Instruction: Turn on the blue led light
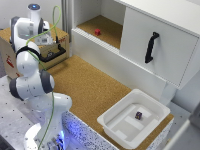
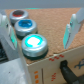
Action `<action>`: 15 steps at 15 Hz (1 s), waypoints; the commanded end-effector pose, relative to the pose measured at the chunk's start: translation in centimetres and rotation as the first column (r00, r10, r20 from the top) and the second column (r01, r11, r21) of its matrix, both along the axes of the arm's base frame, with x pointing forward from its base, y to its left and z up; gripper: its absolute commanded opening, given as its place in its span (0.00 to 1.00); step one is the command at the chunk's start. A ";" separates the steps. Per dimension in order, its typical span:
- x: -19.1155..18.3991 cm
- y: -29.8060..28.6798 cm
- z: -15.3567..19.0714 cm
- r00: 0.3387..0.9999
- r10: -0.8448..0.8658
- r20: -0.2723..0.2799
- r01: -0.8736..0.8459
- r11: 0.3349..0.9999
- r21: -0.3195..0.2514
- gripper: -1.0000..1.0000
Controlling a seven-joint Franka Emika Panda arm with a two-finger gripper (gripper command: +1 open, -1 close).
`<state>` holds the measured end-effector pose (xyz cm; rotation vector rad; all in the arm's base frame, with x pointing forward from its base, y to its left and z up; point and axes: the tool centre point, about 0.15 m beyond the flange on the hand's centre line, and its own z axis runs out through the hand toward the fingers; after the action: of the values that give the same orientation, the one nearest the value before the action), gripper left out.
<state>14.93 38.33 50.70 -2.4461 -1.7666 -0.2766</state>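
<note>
In the wrist view three round caps sit in a row on a cork-topped box [image 2: 50, 22]. They are a dark red cap [image 2: 18, 14], the blue led light [image 2: 24, 26] in the middle, and a glowing pale turquoise cap [image 2: 34, 44]. My gripper [image 2: 41, 30] is open and empty above the box, with one finger [image 2: 74, 27] on the far side of the caps and the other beside them. It touches none of them. In the exterior view the gripper [image 1: 54, 50] hangs over the box at that view's left, and the caps are hidden there.
A white cabinet with a black door handle [image 1: 151, 47] stands at the back. A small red block [image 1: 97, 32] lies on its open shelf. A white bin [image 1: 150, 107] at the exterior view's right holds a small dark block [image 1: 138, 115]. The table surface [image 1: 90, 85] is cork.
</note>
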 end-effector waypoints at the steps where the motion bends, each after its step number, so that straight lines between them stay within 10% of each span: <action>1: 0.1 6.5 1.5 0.987 0.160 -0.019 -0.158 0.939 -0.305 1.00; 6: -1.9 9.9 4.5 0.968 0.251 0.012 -0.243 0.945 -0.221 1.00; 7: -2.4 10.3 5.1 0.965 0.262 -0.011 -0.260 0.947 -0.189 0.00; 15: -1.6 14.2 4.1 0.949 0.297 -0.104 -0.306 0.948 -0.091 0.00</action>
<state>12.18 47.54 54.39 -2.2136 -2.0939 -0.2630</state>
